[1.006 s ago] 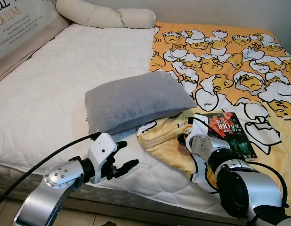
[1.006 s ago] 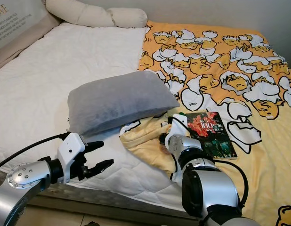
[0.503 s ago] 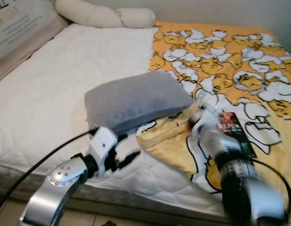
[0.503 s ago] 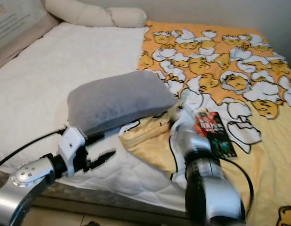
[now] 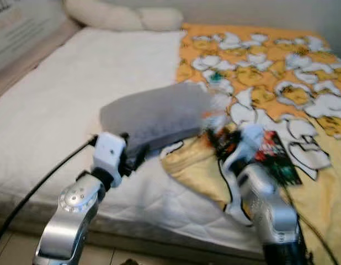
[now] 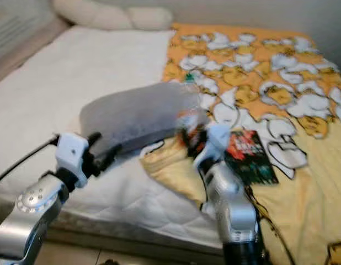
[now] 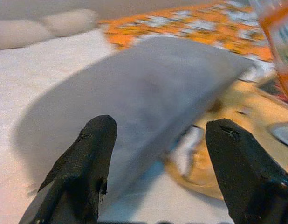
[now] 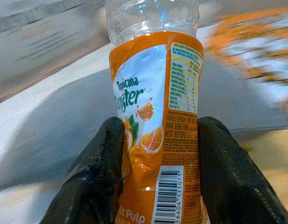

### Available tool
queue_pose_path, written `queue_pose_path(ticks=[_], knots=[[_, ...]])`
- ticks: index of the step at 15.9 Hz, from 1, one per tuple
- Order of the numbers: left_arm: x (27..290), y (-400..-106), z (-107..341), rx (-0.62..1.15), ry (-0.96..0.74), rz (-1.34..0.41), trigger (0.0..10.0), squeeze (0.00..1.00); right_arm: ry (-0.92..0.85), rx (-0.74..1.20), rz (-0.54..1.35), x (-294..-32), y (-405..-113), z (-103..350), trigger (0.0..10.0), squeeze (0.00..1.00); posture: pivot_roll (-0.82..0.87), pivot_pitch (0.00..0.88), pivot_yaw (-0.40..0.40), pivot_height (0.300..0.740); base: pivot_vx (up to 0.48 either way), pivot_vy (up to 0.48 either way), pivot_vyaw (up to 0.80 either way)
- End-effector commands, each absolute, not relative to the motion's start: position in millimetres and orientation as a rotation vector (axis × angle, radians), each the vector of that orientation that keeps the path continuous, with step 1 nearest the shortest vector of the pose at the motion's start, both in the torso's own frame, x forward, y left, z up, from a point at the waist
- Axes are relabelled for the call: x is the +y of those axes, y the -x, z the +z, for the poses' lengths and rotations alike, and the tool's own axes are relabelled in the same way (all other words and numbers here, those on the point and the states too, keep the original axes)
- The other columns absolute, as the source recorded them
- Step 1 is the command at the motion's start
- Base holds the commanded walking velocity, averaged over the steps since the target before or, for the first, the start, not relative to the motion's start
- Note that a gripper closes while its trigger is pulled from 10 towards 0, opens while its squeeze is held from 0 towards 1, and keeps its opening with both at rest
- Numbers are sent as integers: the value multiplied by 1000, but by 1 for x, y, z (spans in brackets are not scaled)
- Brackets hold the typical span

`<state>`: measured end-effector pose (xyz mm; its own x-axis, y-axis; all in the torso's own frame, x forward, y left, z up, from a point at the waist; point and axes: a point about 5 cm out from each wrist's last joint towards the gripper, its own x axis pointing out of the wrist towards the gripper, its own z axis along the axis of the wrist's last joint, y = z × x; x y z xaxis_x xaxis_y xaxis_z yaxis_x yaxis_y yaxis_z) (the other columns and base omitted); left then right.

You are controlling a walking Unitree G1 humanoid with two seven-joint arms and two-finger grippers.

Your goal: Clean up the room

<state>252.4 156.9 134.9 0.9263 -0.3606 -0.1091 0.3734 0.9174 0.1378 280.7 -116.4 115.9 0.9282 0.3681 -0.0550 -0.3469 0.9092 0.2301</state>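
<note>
While your head views blur, the right wrist view gives you the clearest read: the right gripper (image 8: pixel 158 172) has both black fingers (image 8: pixel 99 177) pressed against the sides of a clear plastic bottle (image 8: pixel 155 107). Its orange label reads "Tropicana Twister", with orange slices printed beneath, a panel of small print you cannot make out, the words "BAIK SEBELUM" and "BEST BEFORE", and a barcode numbered 56404115075. You see the bottle upright between the fingers, above the bed (image 5: pixel 60 94), close to the right end of the grey pillow (image 5: pixel 154 118).

Your left gripper (image 7: pixel 158 163) has its fingers (image 7: pixel 85 163) spread wide apart, holding nothing, and points at the pillow's near edge from just in front of it.

Beside the right arm a book (image 5: pixel 275 157) with a dark red and green cover lies flat on the yellow blanket (image 5: pixel 270 72), which is printed with white and orange egg figures; the cover's writing is too blurred to read. A long cream bolster (image 5: pixel 121 16) lies across the head of the bed.
</note>
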Motion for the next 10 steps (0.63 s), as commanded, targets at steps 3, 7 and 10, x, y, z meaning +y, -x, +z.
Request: queue_pose_path(ticks=[3, 7, 10], knots=[[171, -260, 132, 81, -132, -161, 10000, 0, -207, 106, 393, -115, -274, 118, 10000, 0, -52, 0, 45, 740, 0, 0, 800], [172, -256, 122, 111, -197, -135, 10000, 0, -201, 159, 316, -125, -269, 105, 10000, 0, -41, 0, 34, 740, 0, 0, 800], [174, -252, 116, 157, -188, -154, 10000, 0, -191, 160, 301, -129, -267, 104, 10000, 0, -34, 0, 38, 740, 0, 0, 800]])
